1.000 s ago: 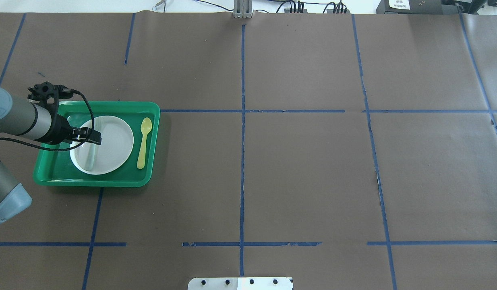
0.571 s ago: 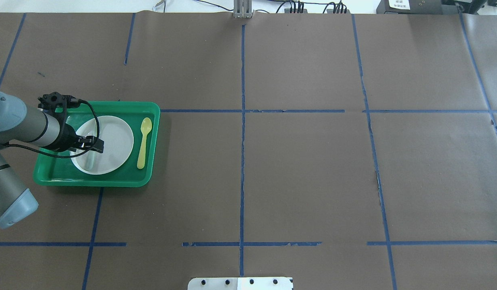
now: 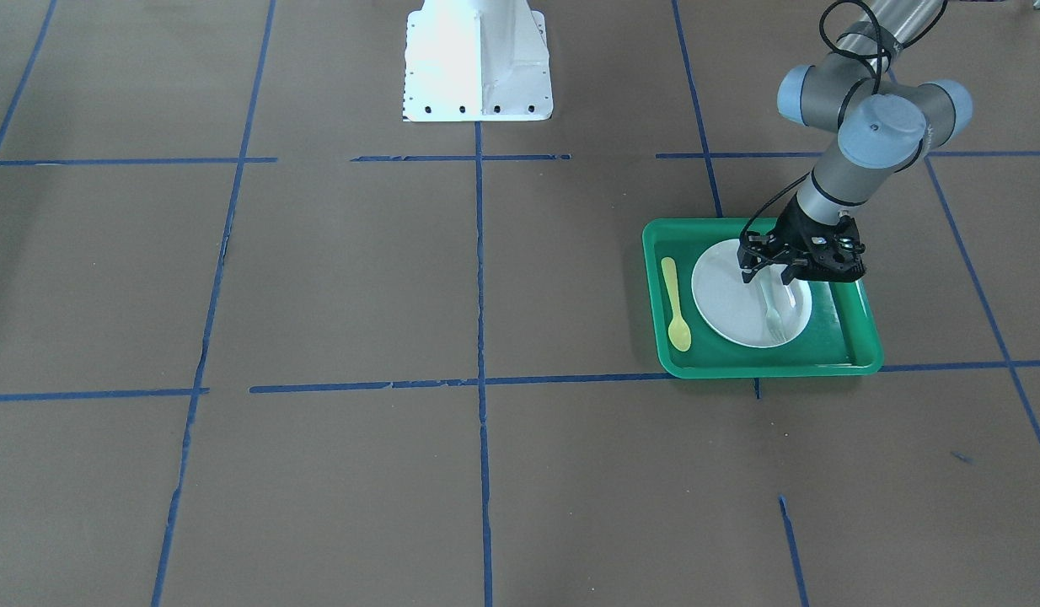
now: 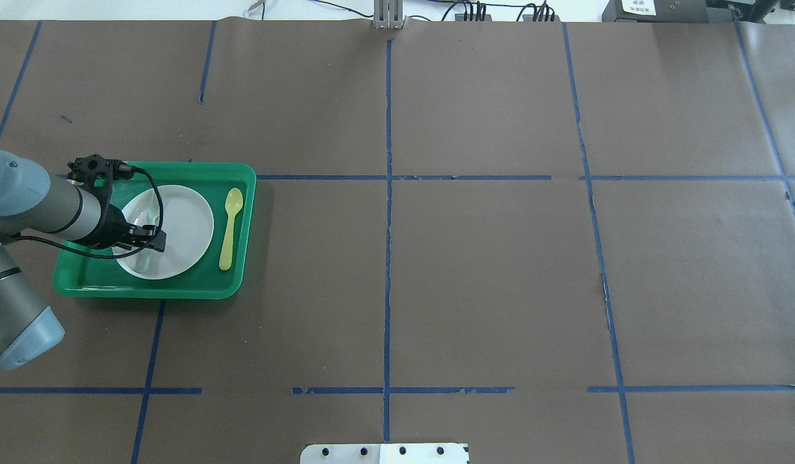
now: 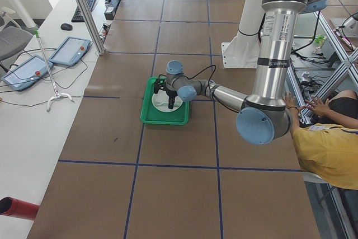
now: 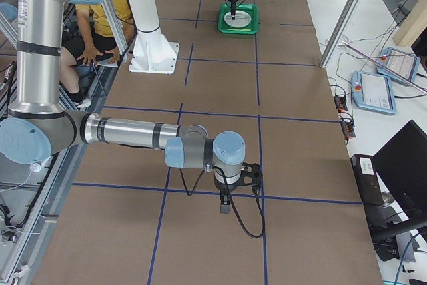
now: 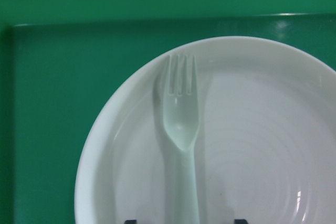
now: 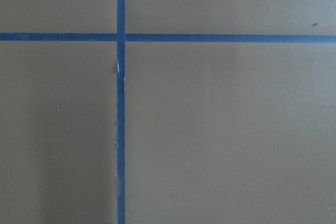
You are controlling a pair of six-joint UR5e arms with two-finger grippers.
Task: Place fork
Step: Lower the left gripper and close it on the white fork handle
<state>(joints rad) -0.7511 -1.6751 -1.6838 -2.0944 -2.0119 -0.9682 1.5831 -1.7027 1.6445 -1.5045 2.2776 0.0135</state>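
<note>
The pale translucent fork [image 7: 181, 129] lies flat on the white plate [image 4: 188, 225], tines pointing away from the robot. It also shows in the front view [image 3: 773, 314] and the overhead view [image 4: 143, 263]. The plate sits in the green tray [image 4: 178, 287]. My left gripper [image 4: 149, 237] is open just above the plate, a dark fingertip on each side of the fork's handle, without gripping it. My right gripper [image 6: 225, 206] shows only in the right side view, low over bare brown table, and it is wide open.
A yellow plastic spoon [image 4: 230, 225] lies in the tray beside the plate, on the side toward the table's middle. The tray rim [image 3: 764, 371] stands raised around the plate. Blue tape lines cross the brown table cover. An operator sits behind the robot [image 5: 330, 144].
My left gripper has moved along the fork's handle toward the robot's side and lower over the plate. The fork, plate and spoon have not moved.
</note>
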